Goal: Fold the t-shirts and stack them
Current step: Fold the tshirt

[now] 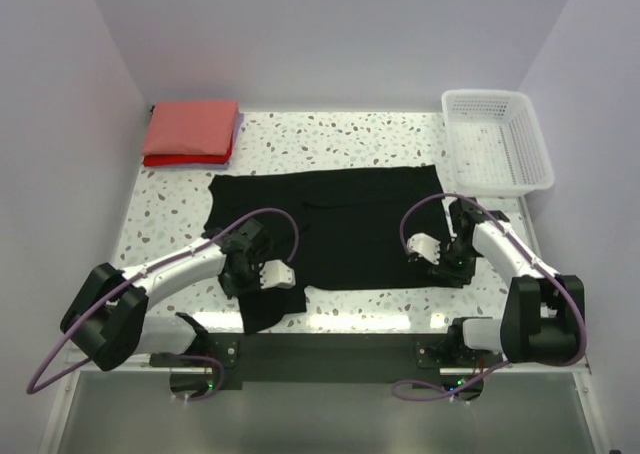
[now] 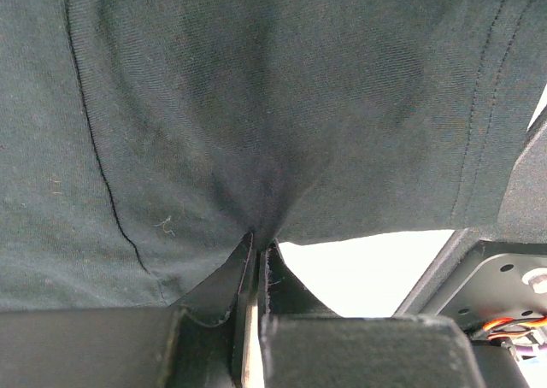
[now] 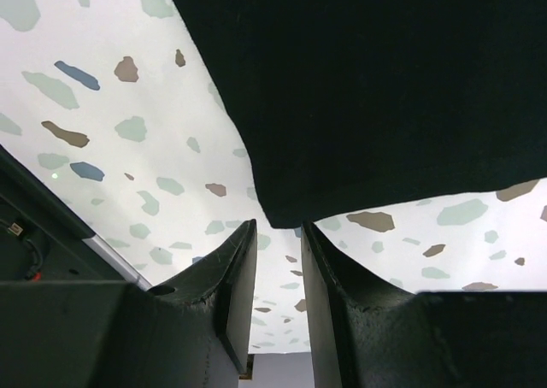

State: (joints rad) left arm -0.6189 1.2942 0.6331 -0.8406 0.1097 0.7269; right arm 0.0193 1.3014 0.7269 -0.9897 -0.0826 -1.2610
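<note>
Currently black tee lies flat, long axis L-R across table.

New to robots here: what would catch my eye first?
A black t-shirt lies spread across the middle of the speckled table, its near left edge pinched in the left gripper while the right gripper stands open at its near right corner. A folded coral-red stack sits far left, a white basket far right.
</note>
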